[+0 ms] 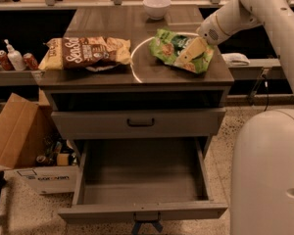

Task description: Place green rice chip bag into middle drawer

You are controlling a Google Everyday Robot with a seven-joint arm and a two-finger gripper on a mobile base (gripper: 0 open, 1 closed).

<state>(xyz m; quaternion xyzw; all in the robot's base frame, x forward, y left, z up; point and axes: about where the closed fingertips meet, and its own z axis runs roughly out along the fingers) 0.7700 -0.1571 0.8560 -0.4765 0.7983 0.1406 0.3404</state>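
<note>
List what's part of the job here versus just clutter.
Job: green chip bag on the cabinet top; gripper, right at that bag; open drawer below.
Clutter: brown chip bag; white bowl; closed drawer; cardboard box; cans at far left.

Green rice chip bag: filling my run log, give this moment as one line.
gripper: at green rice chip bag on cabinet top | middle drawer: open | placed: no
</note>
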